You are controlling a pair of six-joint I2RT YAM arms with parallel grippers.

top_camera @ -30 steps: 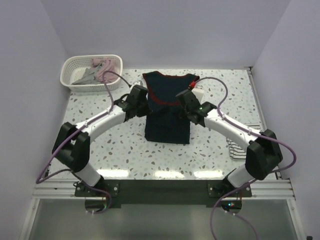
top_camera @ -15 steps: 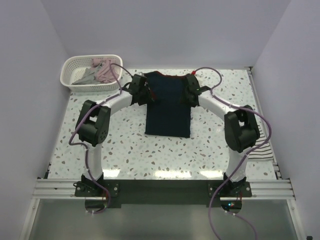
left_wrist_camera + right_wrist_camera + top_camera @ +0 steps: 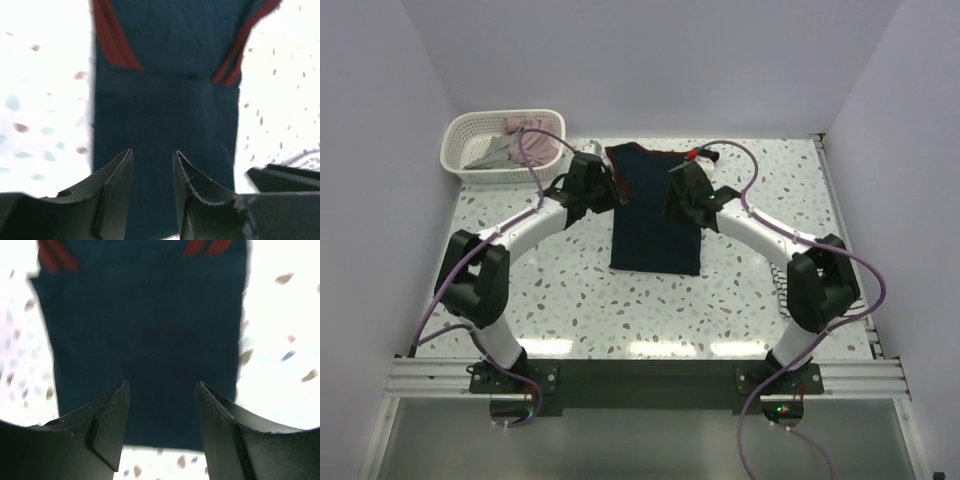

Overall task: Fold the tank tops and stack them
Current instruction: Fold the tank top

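A dark navy tank top (image 3: 655,225) with red trim lies flat in the middle of the table, its lower half folded up towards the armholes. My left gripper (image 3: 616,190) hovers over its upper left edge, and in the left wrist view this gripper (image 3: 152,156) is open with only navy cloth (image 3: 165,110) beneath. My right gripper (image 3: 677,203) is above the upper right part, also open (image 3: 162,387) and empty over the cloth (image 3: 145,330). Pinkish (image 3: 525,135) and grey (image 3: 492,152) tank tops sit in the basket. A striped tank top (image 3: 783,290) peeks out beside the right arm.
The white basket (image 3: 455,150) stands at the far left corner. Cables loop from both arms above the table. Speckled tabletop (image 3: 570,290) shows on the near side of the navy top.
Both grippers went from shut to open and let go of the navy top's bottom hem, which now lies flat. Both arms reached towards the back, then drew back a little.
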